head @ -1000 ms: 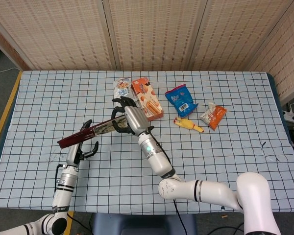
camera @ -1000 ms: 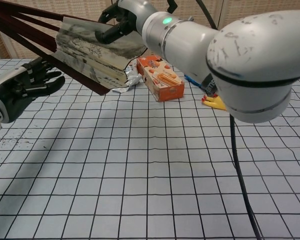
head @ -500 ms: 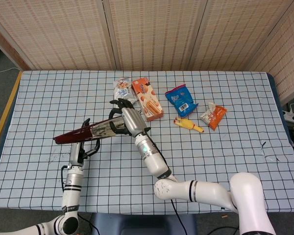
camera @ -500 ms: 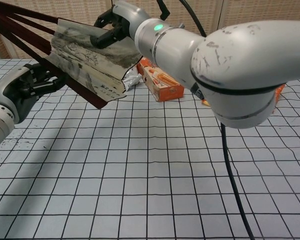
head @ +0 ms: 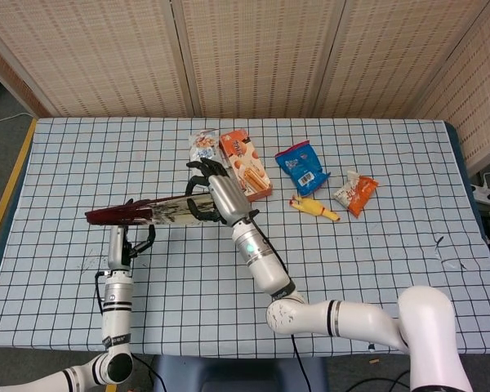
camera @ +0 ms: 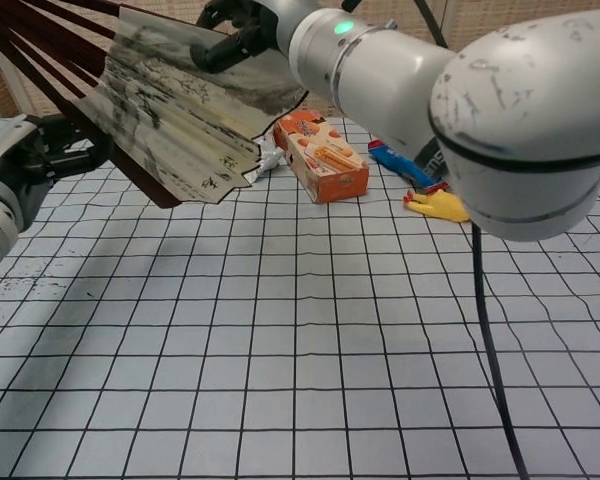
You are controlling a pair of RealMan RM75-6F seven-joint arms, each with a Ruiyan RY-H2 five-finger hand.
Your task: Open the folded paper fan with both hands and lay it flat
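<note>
Paper fan (head: 151, 214) between both hands

Looks like a robotics lab or test room, staged rather than lived in. One table (head: 376, 245) under a blue-and-white grid cloth, backed by woven folding screens (head: 253, 57) walling off the work area. Bare grey floor (head: 0, 139) on the left, a yellow strip (head: 8, 192) along the table's edge there. Props bunched toward the far side: orange snack box (head: 245, 164), blue snack bag (head: 302, 168), small orange packet (head: 356, 194), clear bag of snacks (head: 202, 145), yellow rubber chicken (head: 314, 209). Cabling off past the right edge (head: 488, 193).
</note>
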